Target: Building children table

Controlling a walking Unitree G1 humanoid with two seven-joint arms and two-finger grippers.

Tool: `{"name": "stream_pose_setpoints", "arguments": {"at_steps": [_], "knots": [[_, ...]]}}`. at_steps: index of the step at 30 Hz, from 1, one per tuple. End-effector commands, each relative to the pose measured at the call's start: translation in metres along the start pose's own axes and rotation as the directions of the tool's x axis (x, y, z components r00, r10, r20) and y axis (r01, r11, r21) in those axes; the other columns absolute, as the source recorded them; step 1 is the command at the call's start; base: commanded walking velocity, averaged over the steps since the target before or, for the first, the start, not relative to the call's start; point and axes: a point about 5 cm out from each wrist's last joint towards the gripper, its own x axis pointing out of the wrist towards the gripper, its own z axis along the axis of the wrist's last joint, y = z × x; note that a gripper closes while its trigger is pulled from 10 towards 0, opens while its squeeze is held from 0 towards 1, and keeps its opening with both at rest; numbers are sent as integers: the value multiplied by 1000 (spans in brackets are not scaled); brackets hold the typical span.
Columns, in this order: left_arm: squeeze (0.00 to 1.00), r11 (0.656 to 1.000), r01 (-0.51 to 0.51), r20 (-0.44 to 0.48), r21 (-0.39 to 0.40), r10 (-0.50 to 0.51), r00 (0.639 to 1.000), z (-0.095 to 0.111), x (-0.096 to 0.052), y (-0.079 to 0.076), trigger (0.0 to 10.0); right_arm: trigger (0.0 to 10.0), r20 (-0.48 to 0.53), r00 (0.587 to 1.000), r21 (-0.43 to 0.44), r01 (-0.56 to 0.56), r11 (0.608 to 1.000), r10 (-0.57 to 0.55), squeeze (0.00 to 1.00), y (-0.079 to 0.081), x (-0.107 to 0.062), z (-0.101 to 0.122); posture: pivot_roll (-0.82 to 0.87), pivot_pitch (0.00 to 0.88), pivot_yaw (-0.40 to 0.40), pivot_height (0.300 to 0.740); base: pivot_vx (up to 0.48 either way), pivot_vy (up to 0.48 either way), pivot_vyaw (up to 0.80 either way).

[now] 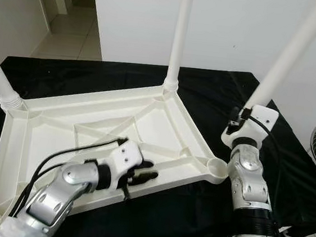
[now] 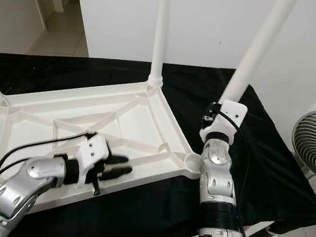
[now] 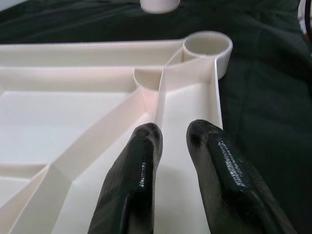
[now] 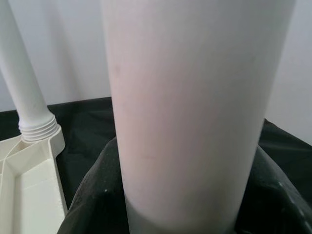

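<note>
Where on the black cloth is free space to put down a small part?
The black cloth is bare along the far strip beyond the upturned white plastic tabletop, and to the right of it. Crowded: the near right corner, where the empty round socket sits beside the right tool gripping a white plastic leg.

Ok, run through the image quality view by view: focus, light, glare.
Left eye view: sharp, evenly lit, no glare on the white tabletop. Left wrist view: the near fingers look soft, and the empty corner socket is clearer. Right wrist view: the held leg is very close, blurred and featureless.
</note>
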Motion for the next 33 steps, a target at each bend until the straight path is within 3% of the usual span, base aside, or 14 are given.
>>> {"name": "stream_pose_setpoints", "arguments": {"at_steps": [1,8,16,24,33], "knots": [[0,1000,1,25,-14,-1,1000,3,3,0,10000,10000,4,1000,-6,-19,1000,19,0,2,0,-2,56,41,-5,740,0,0,0],[0,999,-34,111,-19,36,993,18,17,8,10000,10000,-23,998,-5,-66,998,66,0,6,-5,-10,53,29,-15,740,0,0,0],[0,999,-17,224,-40,26,974,42,38,0,10000,10000,-5,985,9,-174,985,174,0,7,-23,-12,52,6,-29,740,0,0,0],[0,999,-4,267,-47,16,964,51,46,-4,10000,10000,23,971,11,-236,972,236,0,8,-37,-13,33,0,-20,740,0,0,0],[0,999,8,268,-51,6,963,47,55,-9,10000,10000,44,965,34,-260,965,259,0,7,-51,-8,13,0,-13,740,0,0,0]]}}
